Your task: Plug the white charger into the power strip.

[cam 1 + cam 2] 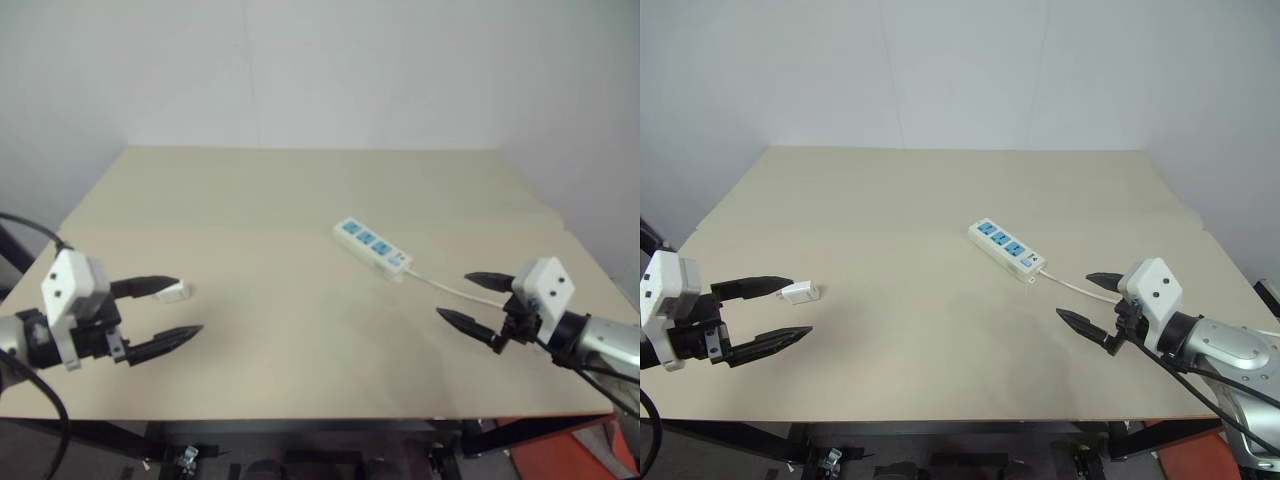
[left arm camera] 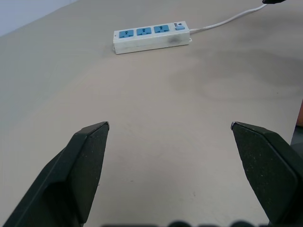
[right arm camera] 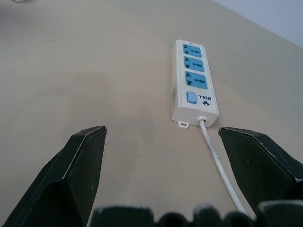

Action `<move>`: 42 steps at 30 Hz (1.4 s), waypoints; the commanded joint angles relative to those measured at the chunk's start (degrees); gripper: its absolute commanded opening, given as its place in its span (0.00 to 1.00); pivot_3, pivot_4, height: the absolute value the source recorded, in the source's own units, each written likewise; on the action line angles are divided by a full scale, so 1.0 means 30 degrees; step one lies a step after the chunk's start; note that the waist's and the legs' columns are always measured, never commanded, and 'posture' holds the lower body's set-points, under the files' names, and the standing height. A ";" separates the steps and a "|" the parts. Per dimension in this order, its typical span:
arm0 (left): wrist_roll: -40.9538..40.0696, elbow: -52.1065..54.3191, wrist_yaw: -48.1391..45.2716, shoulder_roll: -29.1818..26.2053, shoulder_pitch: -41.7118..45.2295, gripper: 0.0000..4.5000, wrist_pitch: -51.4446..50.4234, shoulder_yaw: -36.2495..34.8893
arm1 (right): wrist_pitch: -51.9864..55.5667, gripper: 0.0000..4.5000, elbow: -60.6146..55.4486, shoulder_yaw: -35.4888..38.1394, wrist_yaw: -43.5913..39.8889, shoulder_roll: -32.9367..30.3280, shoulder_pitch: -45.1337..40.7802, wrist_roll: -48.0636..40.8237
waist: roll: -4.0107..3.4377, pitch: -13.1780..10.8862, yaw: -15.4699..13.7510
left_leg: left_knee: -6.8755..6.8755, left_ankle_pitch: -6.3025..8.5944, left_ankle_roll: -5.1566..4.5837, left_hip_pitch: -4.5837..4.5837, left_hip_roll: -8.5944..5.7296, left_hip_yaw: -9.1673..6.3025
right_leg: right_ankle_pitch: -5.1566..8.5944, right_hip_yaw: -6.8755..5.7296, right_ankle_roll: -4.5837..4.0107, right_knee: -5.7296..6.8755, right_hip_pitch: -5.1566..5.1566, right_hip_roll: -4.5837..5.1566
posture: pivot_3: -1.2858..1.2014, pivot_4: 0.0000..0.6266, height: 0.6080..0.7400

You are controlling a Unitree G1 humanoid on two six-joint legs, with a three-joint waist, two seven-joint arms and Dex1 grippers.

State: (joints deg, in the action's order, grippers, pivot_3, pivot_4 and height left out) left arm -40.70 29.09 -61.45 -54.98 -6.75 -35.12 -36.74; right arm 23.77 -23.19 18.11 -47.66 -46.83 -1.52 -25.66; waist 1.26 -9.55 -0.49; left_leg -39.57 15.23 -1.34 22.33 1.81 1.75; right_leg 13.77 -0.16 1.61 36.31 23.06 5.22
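The white power strip (image 1: 372,245) with blue sockets lies flat near the middle of the table, its thin white cable (image 1: 448,288) running toward the right. The small white charger (image 1: 800,292) lies on the table at the left. My left gripper (image 1: 168,313) hovers open just in front of the charger, its far fingertip right beside it, nothing between the fingers. My right gripper (image 1: 472,301) hovers open over the cable, to the right of the strip's cable end. In the left wrist view the power strip (image 2: 151,37) lies far ahead; in the right wrist view the power strip (image 3: 193,83) lies closer.
The beige table (image 1: 300,190) stretches back to a pale wall. Its front edge runs just below both grippers, and its right edge lies close to my right arm.
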 commanded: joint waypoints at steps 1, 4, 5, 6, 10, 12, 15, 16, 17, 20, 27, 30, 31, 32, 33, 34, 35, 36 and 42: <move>-0.0343 0.0100 -0.0014 -0.0002 0.0308 1.00 0.0437 -0.0048 | -0.0228 0.99 -0.0665 0.0318 0.0084 -0.0054 -0.0346 -0.0253 | 0.0000 0.0000 0.0001 | 0.0000 0.0000 0.0000 0.0000 0.0000 0.0001 | 0.0000 0.0001 0.0000 0.0000 0.0000 0.0000 | 0.52 0.24 1.00; -0.0293 0.0011 -0.0019 0.0001 0.0373 1.00 0.0501 0.0029 | -0.0232 0.99 -0.0654 0.0283 0.0116 -0.0030 -0.0378 -0.0229 | 0.0000 0.0000 0.0001 | 0.0000 0.0000 0.0000 0.0000 0.0001 0.0004 | -0.0001 0.0002 0.0000 0.0000 0.0001 -0.0001 | 0.52 0.24 1.00; -0.0291 0.0005 -0.0026 -0.0002 0.0381 1.00 0.0512 0.0047 | -0.0221 0.99 -0.0671 0.0296 0.0122 -0.0030 -0.0365 -0.0236 | 0.0000 0.0000 0.0001 | 0.0000 0.0000 0.0000 -0.0001 0.0001 0.0005 | -0.0001 0.0003 0.0000 0.0001 0.0002 -0.0002 | 0.52 0.24 1.00; -0.0281 -0.0007 -0.0038 -0.0006 0.0394 1.00 0.0531 0.0075 | -0.0213 0.99 -0.0689 0.0309 0.0126 -0.0030 -0.0353 -0.0244 | 0.0000 0.0000 0.0000 | 0.0000 0.0000 0.0000 -0.0001 0.0002 0.0004 | 0.0000 0.0004 0.0000 0.0001 0.0002 -0.0003 | 0.52 0.24 1.00; -0.0269 -0.0082 -0.0094 -0.0035 0.0479 1.00 0.0565 0.0163 | -0.0192 0.99 -0.0730 0.0343 0.0121 -0.0039 -0.0319 -0.0285 | 0.0000 0.0000 0.0002 | 0.0000 0.0000 0.0000 0.0000 0.0001 0.0007 | -0.0001 0.0006 0.0000 0.0000 0.0002 -0.0002 | 0.52 0.24 1.00; -0.0250 -0.0117 -0.0132 -0.0057 0.0505 1.00 0.0579 0.0193 | -0.0186 0.99 -0.0741 0.0353 0.0120 -0.0043 -0.0301 -0.0290 | 0.0000 0.0000 0.0000 | 0.0000 0.0000 0.0000 -0.0001 0.0001 0.0008 | -0.0001 0.0007 0.0000 0.0000 0.0002 -0.0002 | 0.52 0.24 1.00; -0.0239 -0.0141 -0.0190 -0.0083 0.0543 1.00 0.0566 0.0228 | -0.0167 0.99 -0.0757 0.0362 0.0098 -0.0051 -0.0286 -0.0322 | 0.0000 0.0000 0.0001 | 0.0001 0.0000 0.0000 -0.0001 0.0002 0.0011 | -0.0002 0.0008 0.0001 0.0000 0.0004 -0.0004 | 0.52 0.24 1.00; -0.0246 -0.0153 -0.0212 -0.0087 0.0563 1.00 0.0556 0.0239 | -0.0177 0.99 -0.0753 0.0361 0.0085 -0.0053 -0.0283 -0.0333 | 0.0000 0.0000 0.0001 | 0.0001 0.0000 0.0000 -0.0001 0.0002 0.0015 | -0.0001 0.0009 0.0001 0.0000 0.0004 -0.0004 | 0.52 0.24 1.00; -0.0248 -0.0165 -0.0236 -0.0087 0.0583 1.00 0.0555 0.0252 | -0.0186 0.99 -0.0742 0.0352 0.0076 -0.0054 -0.0286 -0.0342 | 0.0000 0.0000 0.0001 | 0.0002 0.0000 0.0000 -0.0001 0.0002 0.0016 | -0.0001 0.0010 0.0001 0.0000 0.0005 -0.0004 | 0.52 0.24 1.00; -0.0327 -0.0265 -0.0326 -0.0030 0.0795 1.00 0.0637 0.0433 | -0.0281 0.99 -0.0578 0.0095 0.0187 0.0074 -0.0453 -0.0228 | 0.0000 0.0000 0.0001 | 0.0002 0.0000 0.0000 -0.0001 0.0002 0.0021 | -0.0002 0.0012 0.0001 0.0001 0.0006 -0.0004 | 0.52 0.24 1.00; -0.0842 -0.1023 -0.0570 -0.0130 0.2703 1.00 0.0574 0.1515 | -0.0510 0.99 0.1327 -0.1920 0.1107 0.1364 -0.2644 0.0827 | 0.0006 0.0003 0.0040 | 0.0002 -0.0001 0.0000 -0.0008 0.0008 0.0047 | -0.0014 0.0032 -0.0009 0.0007 0.0016 -0.0020 | 0.52 0.24 1.00; -0.0838 -0.1323 -0.0647 0.0008 0.3936 1.00 0.0722 0.2782 | -0.0898 0.99 0.3490 -0.3315 0.2184 0.2929 -0.4771 0.1828 | 0.0008 0.0003 0.0089 | 0.0001 -0.0001 0.0000 -0.0005 0.0008 0.0076 | -0.0017 0.0047 -0.0008 0.0009 0.0025 -0.0026 | 0.52 0.24 1.00; -0.0812 -0.1387 -0.0631 0.0104 0.4279 1.00 0.0767 0.3151 | -0.1011 0.99 0.4188 -0.3619 0.2543 0.3436 -0.5374 0.2124 | 0.0009 0.0002 0.0128 | 0.0002 -0.0001 0.0000 -0.0008 0.0009 0.0090 | -0.0020 0.0052 -0.0008 0.0011 0.0025 -0.0031 | 0.52 0.24 1.00; -0.0771 -0.1469 -0.0584 0.0224 0.4661 1.00 0.0799 0.3564 | -0.1193 0.99 0.5079 -0.3911 0.2999 0.4082 -0.6083 0.2457 | 0.0009 0.0002 0.0167 | 0.0001 -0.0002 0.0000 -0.0007 0.0009 0.0102 | -0.0023 0.0057 -0.0009 0.0017 0.0029 -0.0035 | 0.52 0.24 1.00; -0.0743 -0.1532 -0.0571 0.0302 0.4931 1.00 0.0842 0.3867 | -0.1355 0.99 0.5786 -0.4104 0.3324 0.4573 -0.6623 0.2693 | 0.0009 0.0002 0.0199 | 0.0006 -0.0002 0.0001 -0.0006 0.0008 0.0107 | -0.0023 0.0067 -0.0010 0.0022 0.0039 -0.0035 | 0.52 0.24 1.00; -0.0723 -0.1614 -0.0576 0.0349 0.5140 1.00 0.0894 0.4100 | -0.1636 0.99 0.6535 -0.4259 0.3718 0.5071 -0.7161 0.3000 | 0.0009 0.0002 0.0244 | 0.0008 -0.0001 0.0000 -0.0006 0.0009 0.0110 | -0.0023 0.0071 -0.0010 0.0025 0.0042 -0.0039 | 0.52 0.24 1.00; -0.0730 -0.1668 -0.0554 0.0406 0.5300 1.00 0.0933 0.4277 | -0.1938 0.99 0.7483 -0.4413 0.4344 0.5651 -0.7795 0.3416 | 0.0010 0.0001 0.0276 | 0.0016 -0.0001 0.0000 -0.0002 0.0008 0.0110 | -0.0023 0.0077 -0.0010 0.0036 0.0053 -0.0040 | 0.52 0.24 1.00; -0.0744 -0.1700 -0.0528 0.0448 0.5384 1.00 0.0948 0.4372 | -0.2167 0.99 0.8416 -0.4499 0.4914 0.6187 -0.8391 0.3751 | 0.0012 0.0000 0.0331 | 0.0021 -0.0001 0.0000 0.0005 0.0005 0.0110 | -0.0023 0.0086 -0.0010 0.0050 0.0069 -0.0036 | 0.52 0.24 1.00; -0.0806 -0.1704 -0.0541 0.0574 0.5537 1.00 0.1077 0.4762 | -0.4871 0.99 1.4398 -0.4720 0.6420 0.8583 -1.1616 0.4932 | 0.0012 -0.0004 0.0453 | 0.0026 -0.0002 0.0002 0.0005 0.0002 0.0115 | -0.0022 0.0154 -0.0009 0.0131 0.0140 -0.0034 | 0.52 0.24 1.00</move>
State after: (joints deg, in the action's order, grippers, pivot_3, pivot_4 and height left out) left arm -42.46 23.30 -63.18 -53.43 9.08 -32.86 -22.30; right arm 13.22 17.01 3.13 -29.38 -21.52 -33.89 -11.60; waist 1.30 -9.57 0.87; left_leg -39.49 15.23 -1.34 22.34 1.83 2.11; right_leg 13.70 0.31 1.58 36.71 23.49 5.11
